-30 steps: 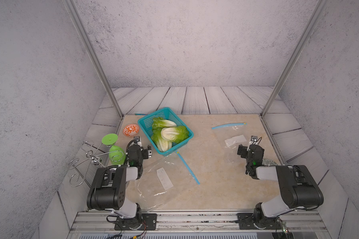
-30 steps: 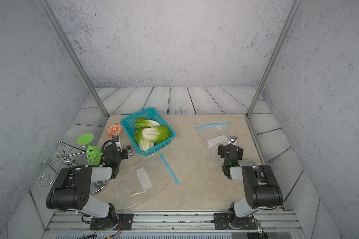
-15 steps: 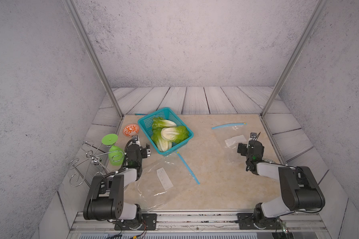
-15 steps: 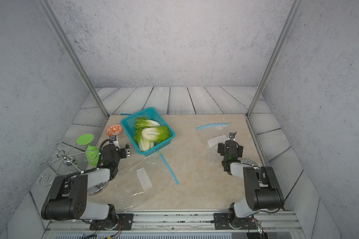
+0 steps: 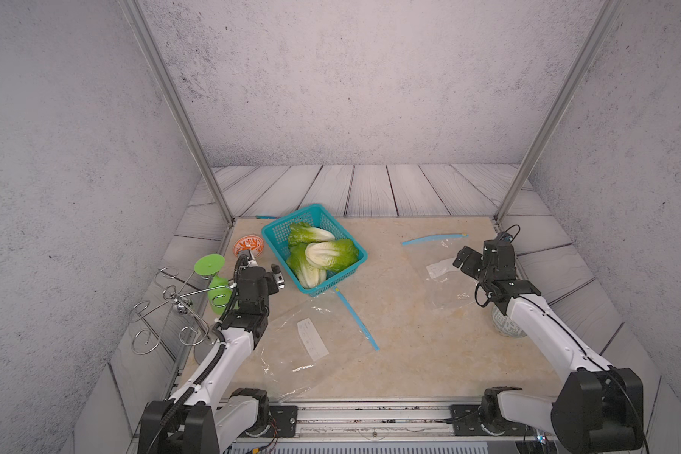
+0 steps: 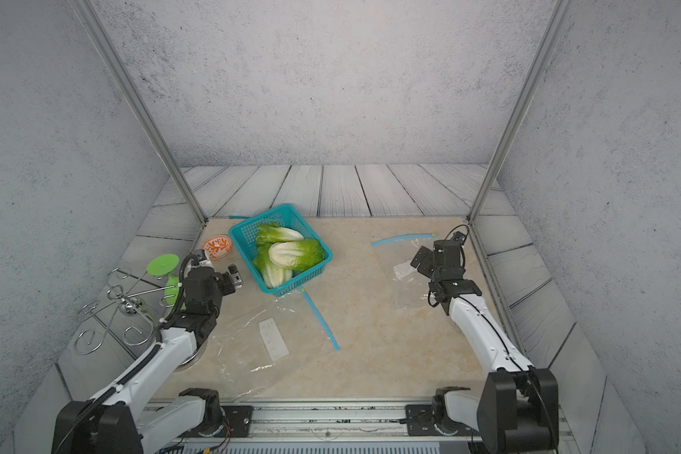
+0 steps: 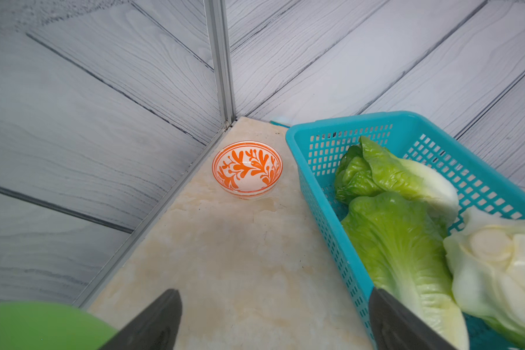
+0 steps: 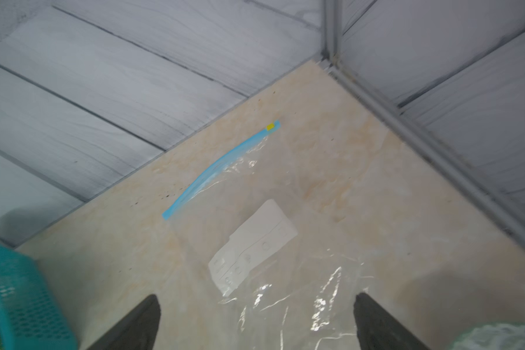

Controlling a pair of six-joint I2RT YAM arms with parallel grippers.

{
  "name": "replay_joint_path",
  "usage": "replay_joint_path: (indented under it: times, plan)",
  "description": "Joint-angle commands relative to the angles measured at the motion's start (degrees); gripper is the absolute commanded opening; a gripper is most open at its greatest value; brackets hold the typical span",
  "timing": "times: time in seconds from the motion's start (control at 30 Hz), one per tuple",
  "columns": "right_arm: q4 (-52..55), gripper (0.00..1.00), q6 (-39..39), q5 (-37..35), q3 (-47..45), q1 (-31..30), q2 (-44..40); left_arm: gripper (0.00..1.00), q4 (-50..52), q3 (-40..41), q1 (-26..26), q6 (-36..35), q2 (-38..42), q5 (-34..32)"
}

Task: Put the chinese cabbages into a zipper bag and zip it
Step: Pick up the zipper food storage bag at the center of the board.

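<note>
1. The table (image 5: pixel 390 365) carries everything.
2. A clear zipper bag (image 5: pixel 312 344) lies flat toward the front-left corner, with one end of its blue strip just beside the basket.
3. A smaller bag (image 5: pixel 443 271) lies by the right edge.
4. The teal basket (image 5: pixel 311 218) sits near the far-left corner.
5. Three chinese cabbages (image 5: pixel 331 254) lie piled inside the basket.
6. The left end effector (image 7: pixel 273 303) stands wide and empty beside the basket. The right end effector (image 8: pixel 256 298), also wide and empty, hangs over the smaller bag.
7. An orange-patterned bowl (image 7: pixel 247 169) sits in the far-left corner.
</note>
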State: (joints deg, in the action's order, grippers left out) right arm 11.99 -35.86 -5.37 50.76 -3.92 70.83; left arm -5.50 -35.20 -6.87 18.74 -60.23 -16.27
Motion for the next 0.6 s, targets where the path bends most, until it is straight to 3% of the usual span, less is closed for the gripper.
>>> replay_joint_path:
  times: [0.0, 0.07, 0.17, 0.27, 0.37, 0.57]
  plan:
    - [7.4, 0.96, -5.6, 13.4, 1.1, 0.4, -0.3, 0.98, 13.6, -4.4, -0.2, 8.7, 1.5, 8.7]
    - [14.2, 0.96, -2.4, 10.7, 4.7, 0.4, 0.4, 0.99, 14.8, -4.5, -0.2, 12.1, 3.2, 12.2]
    - [25.5, 0.97, 1.7, 6.9, 10.5, 0.4, 4.1, 0.99, 18.1, -4.0, -0.1, 21.2, 6.3, 10.7]
    - [28.4, 0.97, 1.3, 5.8, 10.5, 0.4, 5.8, 1.00, 15.8, -5.0, -0.1, 13.9, 8.5, 17.5]
    - [28.6, 0.99, -0.8, 3.0, 8.4, 1.3, 7.6, 0.92, 20.1, -9.7, -1.7, 10.2, 7.5, 17.9]
    - [28.7, 0.99, -3.8, 5.0, 7.4, 2.8, 9.5, 0.80, 29.2, -16.6, -6.7, 6.3, 4.3, 18.0]
